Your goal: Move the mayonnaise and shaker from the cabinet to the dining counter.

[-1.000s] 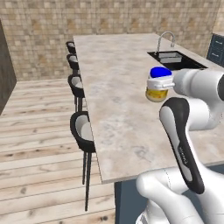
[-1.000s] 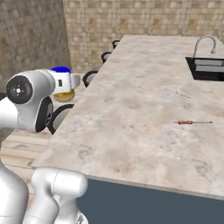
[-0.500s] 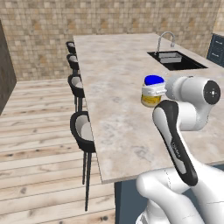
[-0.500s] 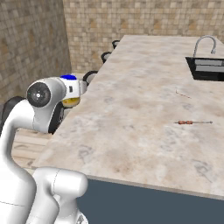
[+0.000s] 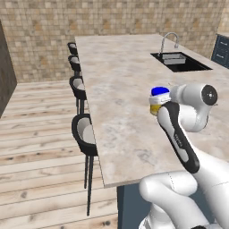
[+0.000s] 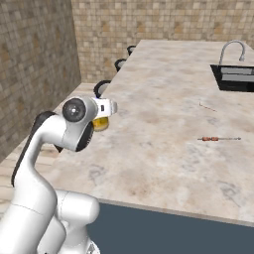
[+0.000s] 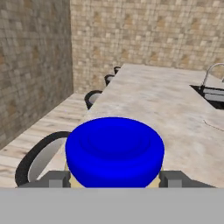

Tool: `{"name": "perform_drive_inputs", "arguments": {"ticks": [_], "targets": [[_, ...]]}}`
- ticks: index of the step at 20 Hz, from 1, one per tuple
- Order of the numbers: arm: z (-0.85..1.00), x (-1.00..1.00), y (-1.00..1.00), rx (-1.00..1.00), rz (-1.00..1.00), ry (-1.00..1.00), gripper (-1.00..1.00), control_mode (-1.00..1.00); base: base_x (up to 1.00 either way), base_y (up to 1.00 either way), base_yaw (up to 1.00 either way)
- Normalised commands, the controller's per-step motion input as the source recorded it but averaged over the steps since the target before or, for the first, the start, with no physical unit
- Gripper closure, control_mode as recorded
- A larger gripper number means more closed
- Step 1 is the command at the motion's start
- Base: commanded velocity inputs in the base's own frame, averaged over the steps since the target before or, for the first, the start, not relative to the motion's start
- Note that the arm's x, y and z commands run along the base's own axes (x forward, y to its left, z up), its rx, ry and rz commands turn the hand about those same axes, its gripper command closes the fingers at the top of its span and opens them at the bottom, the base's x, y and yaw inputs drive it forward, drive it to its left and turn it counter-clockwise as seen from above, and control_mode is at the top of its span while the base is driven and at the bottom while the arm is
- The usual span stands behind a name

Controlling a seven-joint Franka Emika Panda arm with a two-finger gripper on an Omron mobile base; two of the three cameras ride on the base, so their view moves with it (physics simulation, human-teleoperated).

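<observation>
Step in hand: carrying the mayonnaise point(image 5: 159, 99) out over the dining counter point(image 5: 120, 71) for set-down. The gripper point(image 7: 114, 179) is clamped on the jar's sides, one fingertip point(image 7: 57, 178) on each flank, blue lid up. The jar hangs above the near part of the marble top, just in from the stool-side edge; I cannot tell whether it touches. Next move, as I judge it: lower until the base sits flat, then release.

Against the frames of a second ago, the arm has swung and the jar sits further from the stools point(image 5: 84, 129), the wrist rolled further round.
</observation>
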Motion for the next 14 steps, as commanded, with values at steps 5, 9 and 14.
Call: {"name": "perform_drive_inputs", "arguments": {"ticks": [5, 9, 14], "targets": [[-0.62, 0.33, -0.44, 0.0, 0.01, 0.0, 1.0, -1.0, 0.0, 0.0, 0.0], [-0.59, 0.26, -0.38, 0.0, 0.02, 0.0, 1.0, -1.0, 0.0, 0.0, 0.0], [-0.46, 0.16, -0.47, 0.0, 0.04, 0.0, 1.0, -1.0, 0.0, 0.0, 0.0]]}}
